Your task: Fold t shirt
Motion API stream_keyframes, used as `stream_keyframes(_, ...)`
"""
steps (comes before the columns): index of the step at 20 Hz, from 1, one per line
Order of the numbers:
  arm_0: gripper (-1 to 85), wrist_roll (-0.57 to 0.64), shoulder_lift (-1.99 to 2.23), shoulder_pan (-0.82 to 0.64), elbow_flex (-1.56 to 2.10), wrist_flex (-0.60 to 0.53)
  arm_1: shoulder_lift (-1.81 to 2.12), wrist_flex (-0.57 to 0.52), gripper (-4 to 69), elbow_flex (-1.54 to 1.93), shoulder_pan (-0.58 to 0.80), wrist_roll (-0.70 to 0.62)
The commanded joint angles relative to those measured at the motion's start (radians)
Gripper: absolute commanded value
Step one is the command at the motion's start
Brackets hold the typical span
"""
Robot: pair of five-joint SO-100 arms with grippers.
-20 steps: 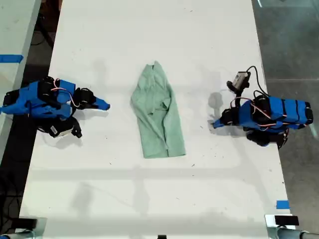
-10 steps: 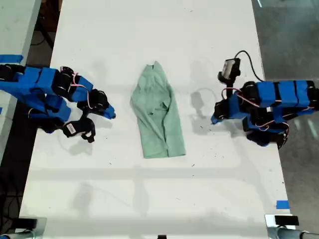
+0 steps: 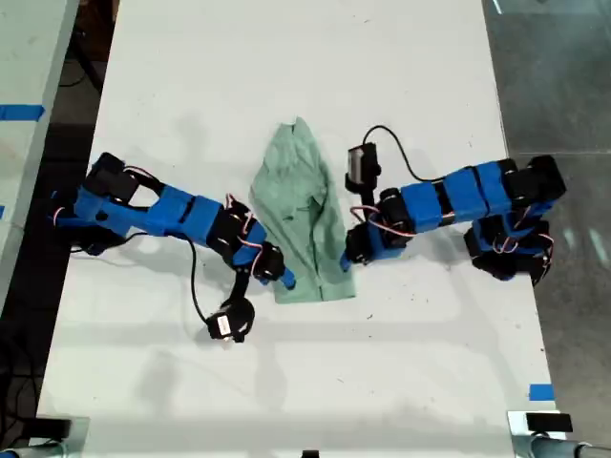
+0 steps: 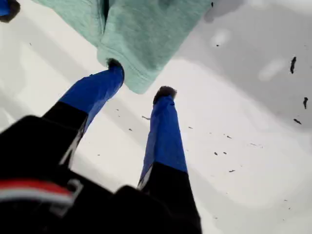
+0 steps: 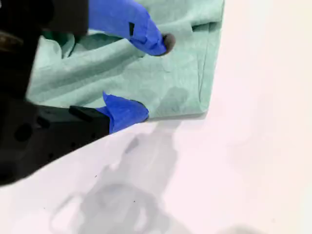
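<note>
As both spread end effectors (image 4: pixel 139 80) (image 5: pixel 146 78) straddle t shirt (image 3: pixel 304 215) corners, not yet touching, nothing gripped.

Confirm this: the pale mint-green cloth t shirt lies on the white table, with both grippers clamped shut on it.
Not shut. The wrist views show my first gripper open at a corner of the pale mint-green cloth t shirt and my second gripper open across its edge. It does lie on the white table.
</note>
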Motion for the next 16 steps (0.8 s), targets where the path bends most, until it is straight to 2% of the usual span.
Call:
stream_keyframes(1,18.9,0.009,-0.04,-0.006,-0.095,-0.014,-0.058,0.012,16.5,-0.118,-0.029,0.018)
stream_keyframes(7,17.3,0.025,-0.167,-0.038,-0.107,-0.021,-0.127,-0.014,15.7,-0.118,-0.067,0.046)
stream_keyframes(8,14.4,0.037,-0.184,-0.04,-0.11,-0.034,-0.137,-0.017,15.7,-0.118,-0.077,0.052)
stream_keyframes(9,5.4,0.049,-0.209,-0.048,-0.114,-0.041,-0.146,-0.018,15.7,-0.118,-0.081,0.055)
stream_keyframes(10,0.0,0.057,-0.235,-0.054,-0.126,-0.041,-0.155,-0.026,15.7,-0.117,-0.083,0.058)
stream_keyframes(16,0.0,0.069,-0.236,-0.051,-0.14,-0.034,-0.252,-0.077,16.0,-0.181,-0.097,0.057)
